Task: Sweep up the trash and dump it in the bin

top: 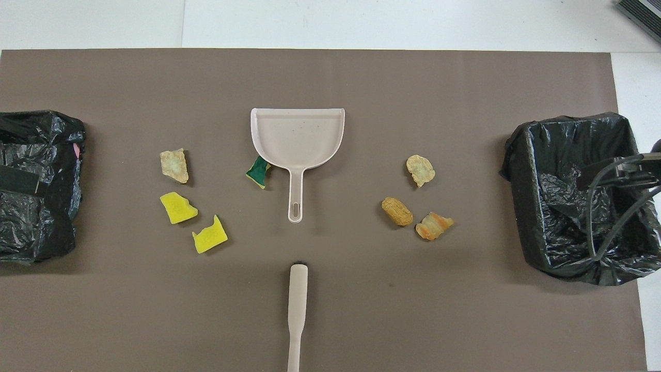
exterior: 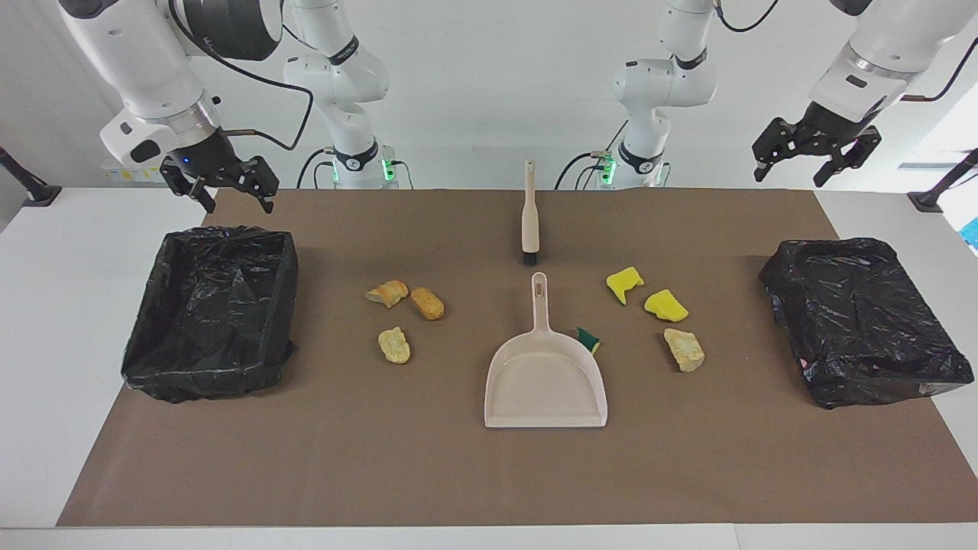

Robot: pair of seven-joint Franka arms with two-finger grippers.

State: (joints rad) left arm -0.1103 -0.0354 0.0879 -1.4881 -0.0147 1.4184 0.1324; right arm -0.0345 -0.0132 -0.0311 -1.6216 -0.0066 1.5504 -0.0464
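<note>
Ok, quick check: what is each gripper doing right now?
Left gripper: open, empty, raised over its end of the table.
Right gripper: open, empty, raised by the bin.

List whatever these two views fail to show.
- Brush: overhead view, handle end cut off by the bottom edge.
- Bin at the left arm's end: overhead view, cut off by the side edge.
- Green sponge scrap: facing view, partly hidden by the dustpan.
- Both end effectors: partly outside the overhead view.

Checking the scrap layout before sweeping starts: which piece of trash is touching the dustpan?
The green-and-yellow sponge scrap, tucked against the dustpan where pan meets handle. The other six scraps lie apart from it.
</note>
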